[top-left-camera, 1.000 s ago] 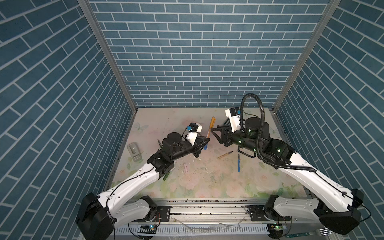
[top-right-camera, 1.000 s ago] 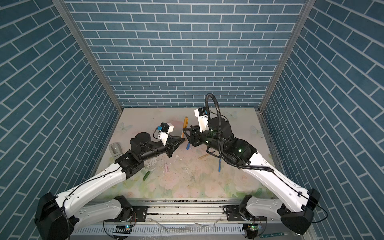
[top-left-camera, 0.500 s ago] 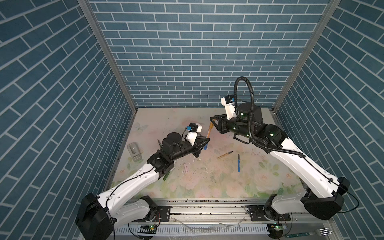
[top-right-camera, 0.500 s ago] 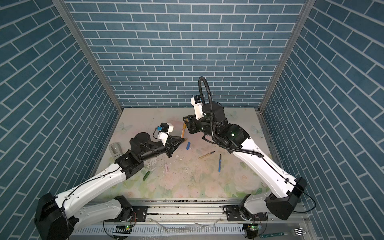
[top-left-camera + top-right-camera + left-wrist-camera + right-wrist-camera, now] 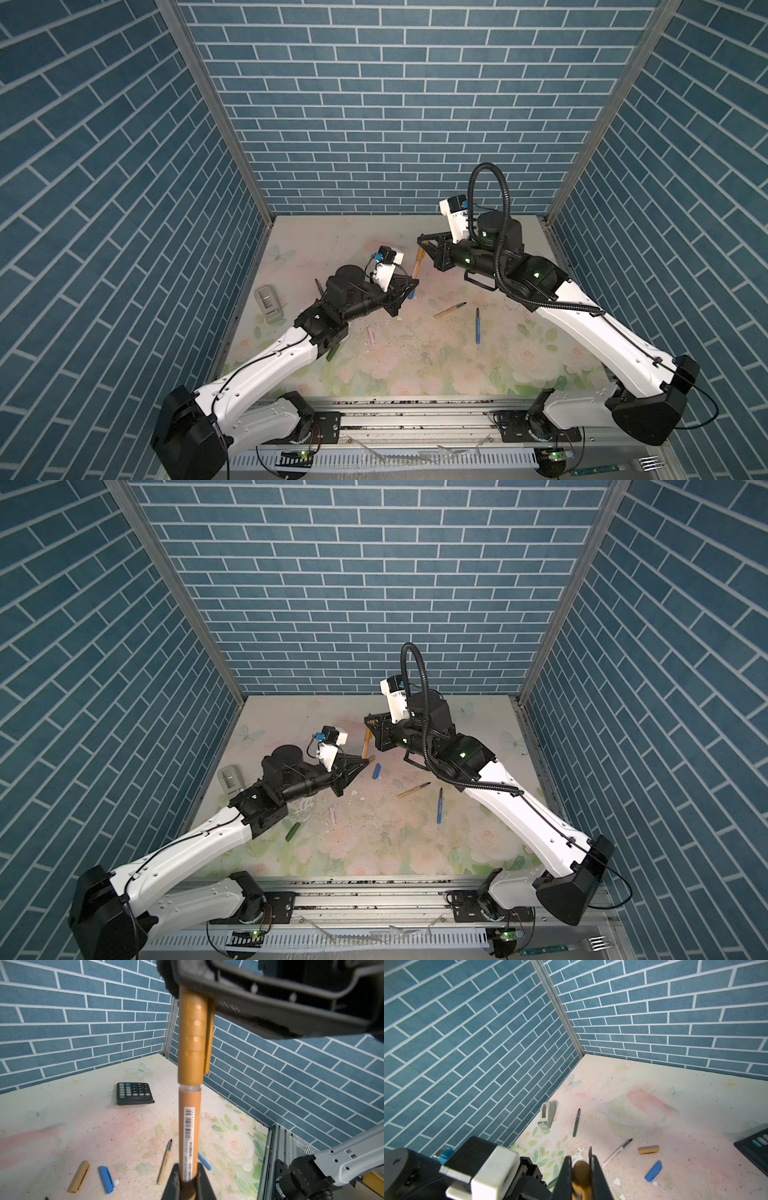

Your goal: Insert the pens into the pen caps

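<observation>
left jaws clamped on brown pen (image 5: 189, 1126); right jaws closed around brown cap (image 5: 192, 1032) fitted on it.

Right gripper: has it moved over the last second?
Yes. The right gripper moved away from the tan pen on the table, toward the back wall, to the capped end of the brown pen.

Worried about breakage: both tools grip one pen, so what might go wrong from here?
The left tool holds the brown pen, the right tool its brown cap; sideways drift between them might bend it. A clear ring shows at the cap's edge, so the cap may sit loose and drop off.
</observation>
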Action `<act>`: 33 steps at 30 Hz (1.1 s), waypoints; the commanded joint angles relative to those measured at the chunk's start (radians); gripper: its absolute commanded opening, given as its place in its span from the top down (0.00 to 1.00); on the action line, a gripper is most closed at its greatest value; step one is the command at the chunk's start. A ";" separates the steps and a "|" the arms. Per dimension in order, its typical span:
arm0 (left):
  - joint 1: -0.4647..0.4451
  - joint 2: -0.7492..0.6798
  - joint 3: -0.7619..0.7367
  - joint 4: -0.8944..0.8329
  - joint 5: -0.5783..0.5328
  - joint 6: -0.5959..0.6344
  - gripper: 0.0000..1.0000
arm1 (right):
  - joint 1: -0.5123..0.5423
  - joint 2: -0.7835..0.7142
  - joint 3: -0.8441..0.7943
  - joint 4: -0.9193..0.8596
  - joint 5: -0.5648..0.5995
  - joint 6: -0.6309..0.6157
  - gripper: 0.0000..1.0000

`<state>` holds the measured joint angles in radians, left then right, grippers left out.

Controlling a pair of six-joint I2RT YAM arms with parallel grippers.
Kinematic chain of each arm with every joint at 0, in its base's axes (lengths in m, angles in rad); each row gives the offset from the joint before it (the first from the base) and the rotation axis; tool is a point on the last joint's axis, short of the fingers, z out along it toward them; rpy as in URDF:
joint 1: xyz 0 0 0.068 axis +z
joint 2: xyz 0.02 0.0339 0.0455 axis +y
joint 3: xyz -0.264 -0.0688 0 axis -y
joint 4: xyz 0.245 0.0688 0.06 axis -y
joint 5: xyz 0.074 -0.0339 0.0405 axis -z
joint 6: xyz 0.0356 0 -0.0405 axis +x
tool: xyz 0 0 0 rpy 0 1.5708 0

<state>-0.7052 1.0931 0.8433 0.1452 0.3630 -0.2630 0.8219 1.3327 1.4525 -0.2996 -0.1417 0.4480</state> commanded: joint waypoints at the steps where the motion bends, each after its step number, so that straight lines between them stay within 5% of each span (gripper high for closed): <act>1: 0.007 -0.017 0.157 0.136 -0.074 -0.047 1.00 | 0.012 -0.006 -0.084 -0.036 -0.083 0.008 0.93; 13: 0.057 0.055 0.371 0.100 -0.098 -0.063 1.00 | 0.013 -0.043 -0.269 0.047 -0.111 0.031 0.95; 33: 0.139 0.089 0.453 0.136 -0.088 -0.083 1.00 | 0.018 -0.088 -0.429 0.127 -0.135 0.111 0.95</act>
<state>-0.6628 1.2266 1.1496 -0.1692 0.4358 -0.2661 0.7902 1.2190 1.1217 0.2043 -0.1005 0.5545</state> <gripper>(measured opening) 0.133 0.135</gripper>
